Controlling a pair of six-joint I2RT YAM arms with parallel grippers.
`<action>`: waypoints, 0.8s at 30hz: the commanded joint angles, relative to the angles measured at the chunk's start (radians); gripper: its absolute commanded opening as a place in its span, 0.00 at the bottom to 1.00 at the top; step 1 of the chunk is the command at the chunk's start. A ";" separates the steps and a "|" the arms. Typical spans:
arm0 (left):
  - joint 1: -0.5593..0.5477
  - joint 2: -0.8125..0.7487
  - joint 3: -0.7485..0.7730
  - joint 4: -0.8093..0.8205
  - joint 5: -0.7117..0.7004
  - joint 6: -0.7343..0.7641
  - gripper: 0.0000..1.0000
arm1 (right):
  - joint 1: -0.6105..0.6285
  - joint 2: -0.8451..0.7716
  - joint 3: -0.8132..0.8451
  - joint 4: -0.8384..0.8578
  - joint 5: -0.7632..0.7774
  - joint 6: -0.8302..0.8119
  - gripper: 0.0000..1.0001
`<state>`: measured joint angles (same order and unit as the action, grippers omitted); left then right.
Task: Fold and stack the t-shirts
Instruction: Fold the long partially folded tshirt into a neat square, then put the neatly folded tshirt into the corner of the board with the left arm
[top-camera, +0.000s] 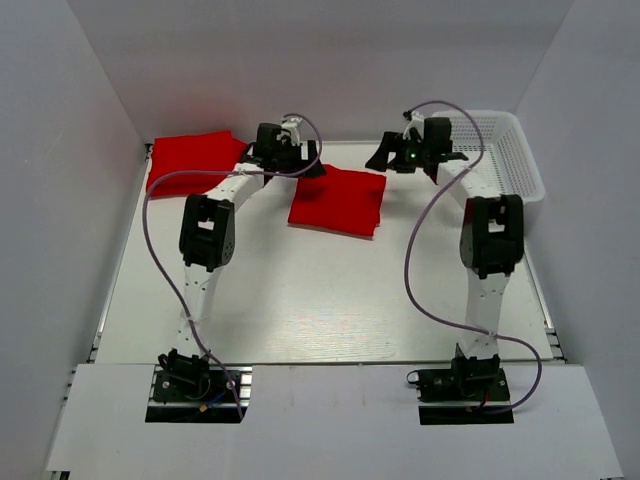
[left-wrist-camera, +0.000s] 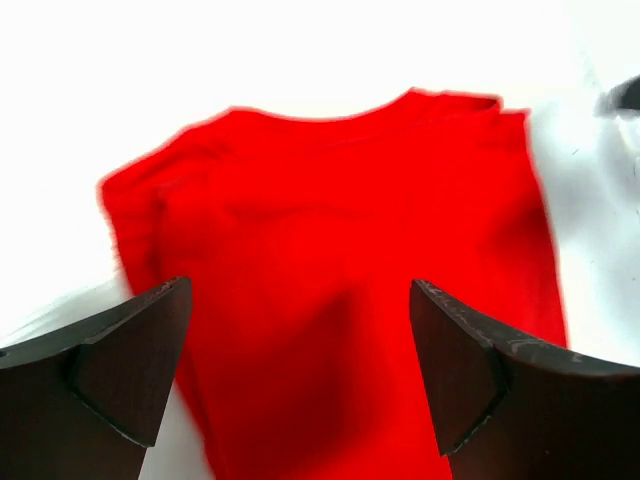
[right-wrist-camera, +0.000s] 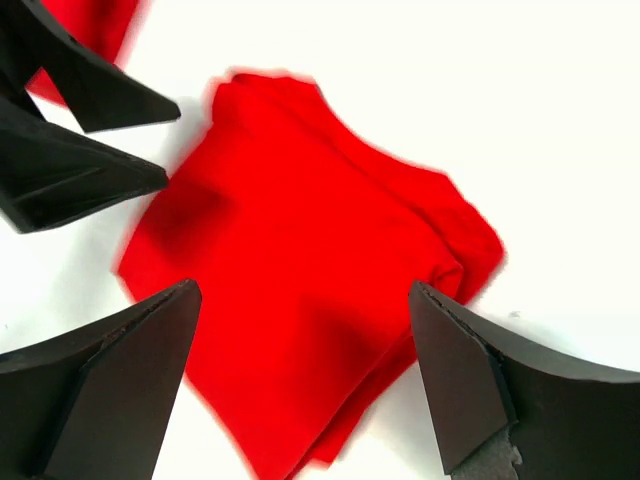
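A folded red t-shirt (top-camera: 338, 200) lies flat in the middle of the table. It fills the left wrist view (left-wrist-camera: 340, 250) and the right wrist view (right-wrist-camera: 300, 290). A second folded red t-shirt (top-camera: 195, 160) lies at the back left, and its corner shows in the right wrist view (right-wrist-camera: 90, 30). My left gripper (top-camera: 313, 168) is open and empty at the middle shirt's back left corner (left-wrist-camera: 300, 330). My right gripper (top-camera: 380, 158) is open and empty at its back right corner (right-wrist-camera: 305, 340). The left gripper's fingers (right-wrist-camera: 80, 130) show in the right wrist view.
A white mesh basket (top-camera: 510, 150) stands at the back right, beside the right arm. White walls close in the table on the left, back and right. Purple cables loop from both arms over the table.
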<state>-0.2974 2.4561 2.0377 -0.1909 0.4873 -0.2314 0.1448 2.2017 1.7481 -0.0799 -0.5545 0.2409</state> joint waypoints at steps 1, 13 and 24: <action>0.011 -0.242 -0.048 -0.058 -0.098 0.076 1.00 | -0.011 -0.242 -0.056 -0.046 0.062 -0.112 0.90; 0.011 -0.137 0.082 -0.366 -0.268 0.168 1.00 | -0.004 -0.595 -0.513 -0.004 0.372 -0.091 0.90; -0.017 -0.031 0.030 -0.288 -0.231 0.184 0.96 | -0.008 -0.795 -0.674 -0.017 0.462 -0.077 0.90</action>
<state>-0.3008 2.4523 2.0567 -0.4828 0.2157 -0.0586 0.1394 1.4498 1.0954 -0.1234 -0.1261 0.1551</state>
